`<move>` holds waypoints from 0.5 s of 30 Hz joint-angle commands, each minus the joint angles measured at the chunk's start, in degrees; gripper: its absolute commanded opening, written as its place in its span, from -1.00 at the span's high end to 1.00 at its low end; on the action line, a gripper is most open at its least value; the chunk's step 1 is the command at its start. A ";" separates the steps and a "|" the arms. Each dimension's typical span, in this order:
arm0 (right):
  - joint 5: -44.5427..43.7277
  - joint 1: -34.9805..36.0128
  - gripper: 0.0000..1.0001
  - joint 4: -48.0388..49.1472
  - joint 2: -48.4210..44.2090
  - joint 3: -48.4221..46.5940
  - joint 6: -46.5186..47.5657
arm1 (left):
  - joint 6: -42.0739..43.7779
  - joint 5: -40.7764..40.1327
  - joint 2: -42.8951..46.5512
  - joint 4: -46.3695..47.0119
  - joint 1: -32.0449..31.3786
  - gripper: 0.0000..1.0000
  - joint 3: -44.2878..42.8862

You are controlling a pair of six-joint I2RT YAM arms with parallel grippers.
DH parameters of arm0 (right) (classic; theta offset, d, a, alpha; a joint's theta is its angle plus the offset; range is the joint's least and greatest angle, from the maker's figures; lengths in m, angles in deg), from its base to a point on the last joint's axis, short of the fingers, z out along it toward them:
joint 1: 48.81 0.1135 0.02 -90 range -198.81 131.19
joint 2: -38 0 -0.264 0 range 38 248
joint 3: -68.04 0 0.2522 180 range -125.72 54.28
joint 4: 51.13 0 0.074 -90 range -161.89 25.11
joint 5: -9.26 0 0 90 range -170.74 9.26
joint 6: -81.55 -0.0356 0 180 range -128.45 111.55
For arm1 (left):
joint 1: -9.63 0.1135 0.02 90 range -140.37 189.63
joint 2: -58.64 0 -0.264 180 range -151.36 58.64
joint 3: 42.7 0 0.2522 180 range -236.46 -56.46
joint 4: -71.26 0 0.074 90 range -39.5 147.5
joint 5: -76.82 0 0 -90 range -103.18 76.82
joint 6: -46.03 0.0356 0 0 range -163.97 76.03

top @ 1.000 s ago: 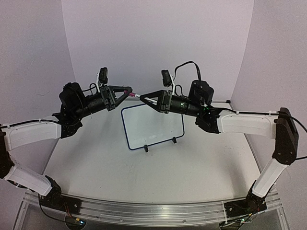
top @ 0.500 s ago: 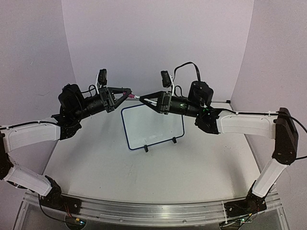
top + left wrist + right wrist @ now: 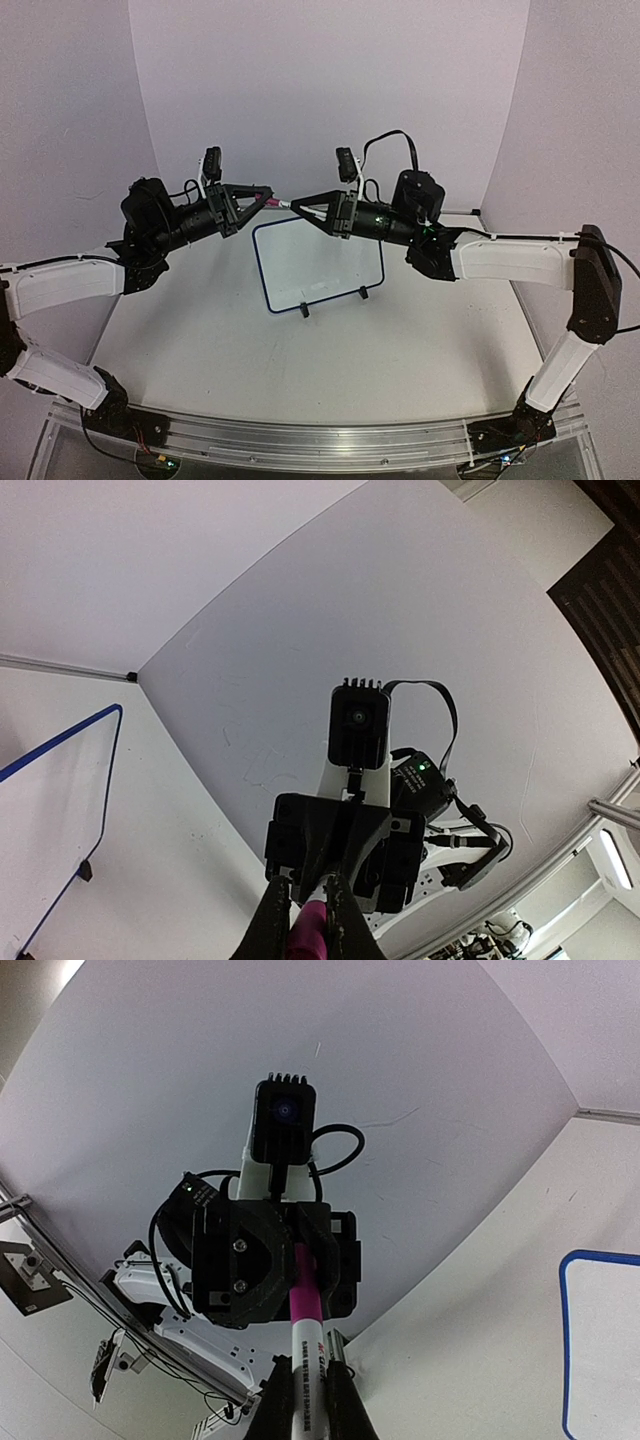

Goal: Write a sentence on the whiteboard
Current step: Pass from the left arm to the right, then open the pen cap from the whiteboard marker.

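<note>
Pink and white, a slim felt marker [image 3: 281,201] bridges your two arms in the upper centre of the overhead frame, its long axis running level from side to side. Your left gripper [image 3: 267,195] is clamped on the pink cap [image 3: 308,938]. Your right gripper [image 3: 297,207] is closed tight on the white barrel [image 3: 305,1375], and the two sets of jaws sit nose to nose, almost touching. Below them at mid-frame, the small rectangular whiteboard [image 3: 320,262] with its thin dark-blue frame stands propped on two black feet on the pale grey table [image 3: 300,360]. No writing can be made out on it. The job looks barely begun, and the grip suggests uncapping is the step in hand. Pull straight along the marker's axis, each arm outward toward its own side. Your right arm holds the writing end, and the whiteboard lies just below its jaws, toward the frame's bottom.
</note>
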 commanded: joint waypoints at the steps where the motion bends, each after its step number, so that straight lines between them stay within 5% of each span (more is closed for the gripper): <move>1: -3.75 0.34 1.00 -3.98 -2.08 1.26 3.41 | 2.93 -4.45 2.98 -2.24 1.19 1.00 -0.75; 9: -8.31 -0.07 1.00 -7.20 -8.98 8.51 4.22 | 1.58 -7.50 5.05 -0.98 5.83 1.00 -2.15; 15: -9.77 -2.74 1.00 -7.03 -16.63 15.19 3.38 | -8.13 -3.76 5.37 7.73 15.98 1.00 0.07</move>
